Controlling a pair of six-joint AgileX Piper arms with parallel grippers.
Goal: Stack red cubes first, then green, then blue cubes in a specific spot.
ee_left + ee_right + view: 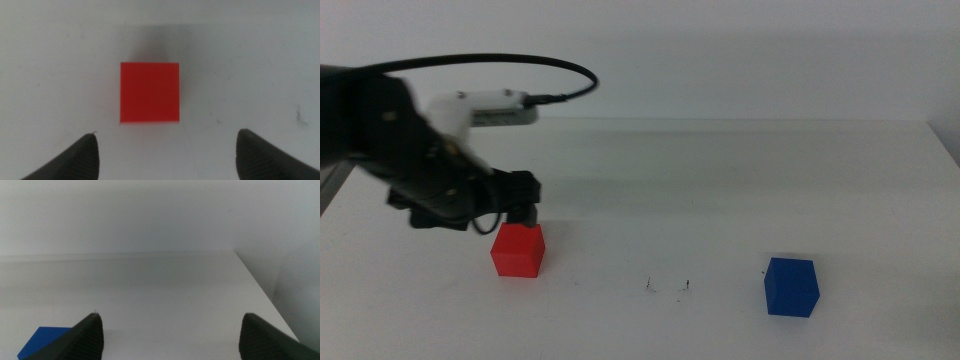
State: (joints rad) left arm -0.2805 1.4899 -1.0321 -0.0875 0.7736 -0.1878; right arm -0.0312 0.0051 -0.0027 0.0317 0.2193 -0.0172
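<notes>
A small bright-red cube (518, 250) with plain matte faces sits flat on the white table (740, 190), toward the left side of my middle view. From the left wrist camera I see its top face (149, 92) as a clean, even red square with sharp edges, a soft grey shadow spilling off its far side.

Directly above and just behind the cube hangs the left gripper (523, 212), carried in on the dark arm from the left. I read its 2 dark jaws as spread wide: in the wrist view their tips stand well apart, one on each side of the cube, and neither touches it.

To the right of the red cube, a few tiny dark specks (668, 288) mark a bare patch of tabletop. Farther right again, well apart from the red one, sits 1 deep-blue cube (791, 287) of the same size, turned slightly so 2 side faces show.

The right gripper (172, 337) is out of my middle view. Its wrist camera shows its 2 jaws spread wide over the table, with a corner of the blue cube (42, 342) beside 1 jaw.
</notes>
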